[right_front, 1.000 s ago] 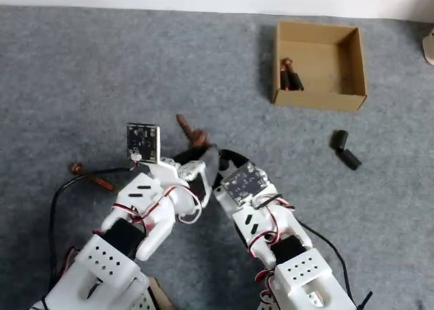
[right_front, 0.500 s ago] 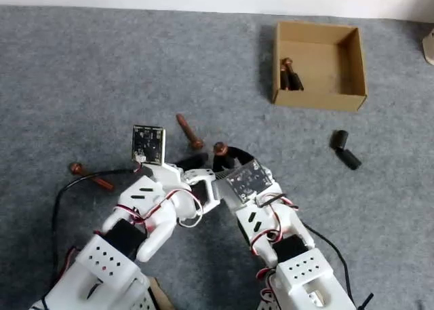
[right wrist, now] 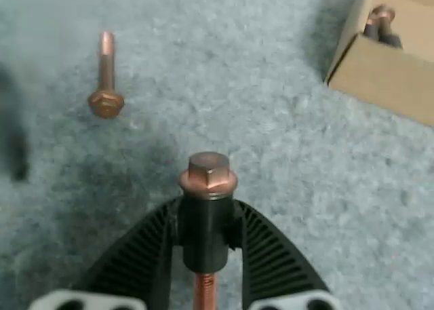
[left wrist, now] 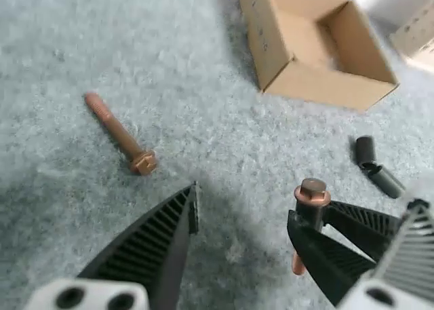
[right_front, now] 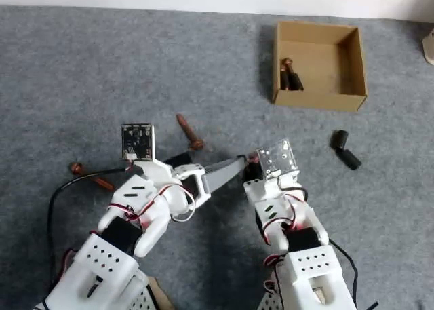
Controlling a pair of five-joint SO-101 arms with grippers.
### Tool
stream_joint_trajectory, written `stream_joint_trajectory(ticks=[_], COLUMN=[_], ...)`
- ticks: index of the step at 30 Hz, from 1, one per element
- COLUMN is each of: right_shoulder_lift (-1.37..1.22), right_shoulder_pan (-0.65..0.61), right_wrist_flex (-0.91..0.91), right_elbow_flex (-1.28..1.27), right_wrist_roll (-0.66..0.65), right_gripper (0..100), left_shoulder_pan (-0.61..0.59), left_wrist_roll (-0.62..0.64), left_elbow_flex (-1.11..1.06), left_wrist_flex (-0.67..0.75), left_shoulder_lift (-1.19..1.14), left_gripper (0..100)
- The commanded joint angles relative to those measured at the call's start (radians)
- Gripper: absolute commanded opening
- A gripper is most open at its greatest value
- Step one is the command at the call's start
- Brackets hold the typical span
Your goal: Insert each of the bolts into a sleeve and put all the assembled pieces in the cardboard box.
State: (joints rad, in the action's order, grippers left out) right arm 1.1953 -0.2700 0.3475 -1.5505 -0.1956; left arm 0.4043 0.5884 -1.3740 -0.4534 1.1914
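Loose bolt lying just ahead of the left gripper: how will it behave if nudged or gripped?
Bolt looks rigid metal, so no flex. Round shank with wider flanged head: probably rolls in an arc, though the fuzzy carpet should damp it. Likely dense for its size.

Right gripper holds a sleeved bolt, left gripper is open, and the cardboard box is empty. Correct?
No: the high view shows two assembled pieces in the cardboard box. The right gripper does hold a sleeved bolt and the left gripper is open.
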Motion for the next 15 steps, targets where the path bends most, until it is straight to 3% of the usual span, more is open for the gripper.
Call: stream_joint_trajectory(ticks=[1, 15], right_shoulder_lift=[0.012, -0.033], right_shoulder_pan=[0.024, 0.151], right_wrist_flex=[0.042, 0.147], right_elbow_flex=[0.159, 0.358], right_wrist_roll=[-0.044, -0.249], right_gripper=[0.5, 0.5], left_shoulder_pan=[-0.012, -0.012], left_wrist_roll=[0.006, 0.006], left_elbow_flex=[-0.010, -0.028], left_wrist_flex=[0.061, 0.091], left_shoulder_lift=[0.012, 0.012], left_gripper=[42, 42])
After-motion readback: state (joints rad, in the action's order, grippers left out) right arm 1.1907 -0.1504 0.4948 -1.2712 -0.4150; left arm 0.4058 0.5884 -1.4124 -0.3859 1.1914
